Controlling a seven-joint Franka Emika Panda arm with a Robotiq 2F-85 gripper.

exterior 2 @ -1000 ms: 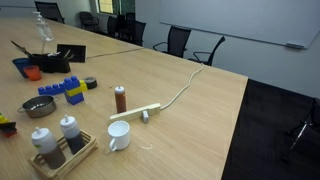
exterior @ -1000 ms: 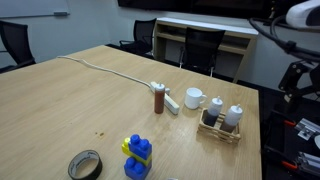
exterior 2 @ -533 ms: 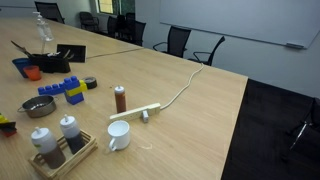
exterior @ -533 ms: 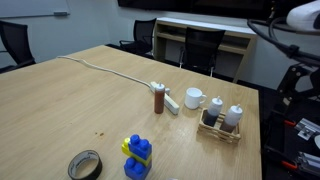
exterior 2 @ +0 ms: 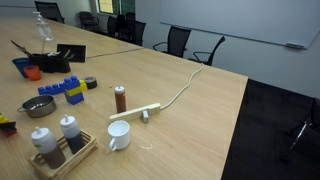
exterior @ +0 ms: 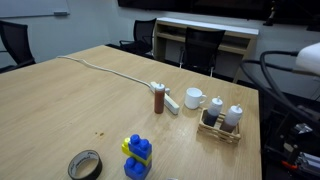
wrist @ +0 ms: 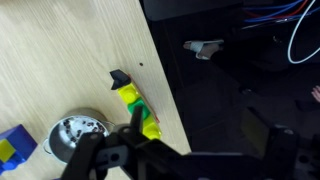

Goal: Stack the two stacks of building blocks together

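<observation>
Green-yellow block stack [wrist: 137, 108]: on the table right at its edge, just ahead of the gripper [wrist: 190, 152], with its near end hidden behind one finger [wrist: 100, 160]. It is beside the jaws, not between them. I can't tell whether the finger touches it.
Blue-yellow block stack [wrist: 12, 148]: further out on that same side, well apart from the gripper. A metal bowl [wrist: 78, 135] sits between the two stacks.
Gripper: jaws spread wide, nothing in them. It hangs over the table edge, mostly above dark floor.
Beyond the fingers on the floor side: a person's foot in a white sandal [wrist: 203, 47], and blue and white cables [wrist: 300, 30].
In an exterior view the blue-yellow stack stands upright near a tape roll [exterior: 85, 165]. The brown shaker [exterior: 159, 100], mug [exterior: 193, 98] and condiment rack [exterior: 222, 122] are farther up the table.
</observation>
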